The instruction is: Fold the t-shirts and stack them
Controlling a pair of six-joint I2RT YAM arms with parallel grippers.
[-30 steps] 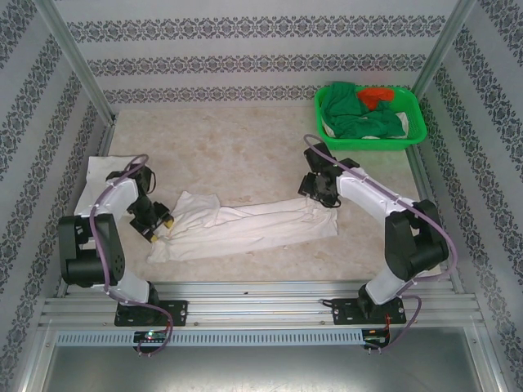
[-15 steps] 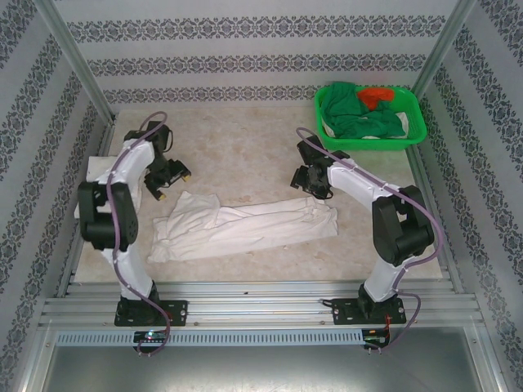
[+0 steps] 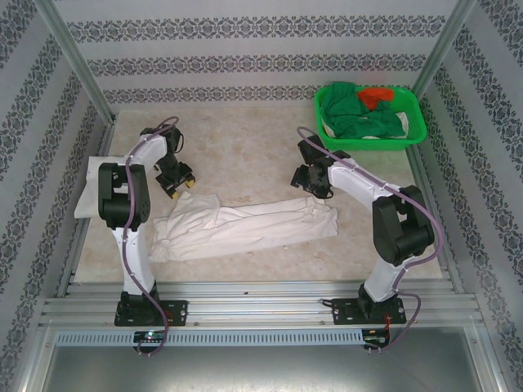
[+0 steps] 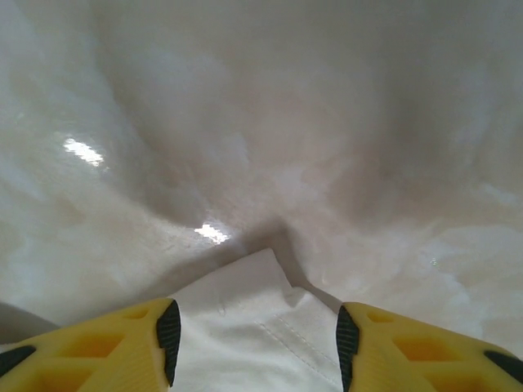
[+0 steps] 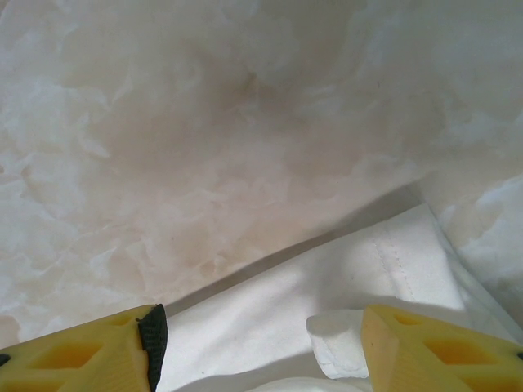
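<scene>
The white t-shirt point(image 3: 245, 224) lies in a long, bunched strip across the middle of the desk point(image 3: 245, 147), well apart from the green basket point(image 3: 368, 144). It is soft, light and floppy, so it will sag and crease when lifted. The left fingers point(image 4: 98, 343) are open over its left corner. The right fingers point(image 5: 433, 351) are open over the right end, by a stitched hem, maybe a sleeve. The corners look best to pinch, both together.
</scene>
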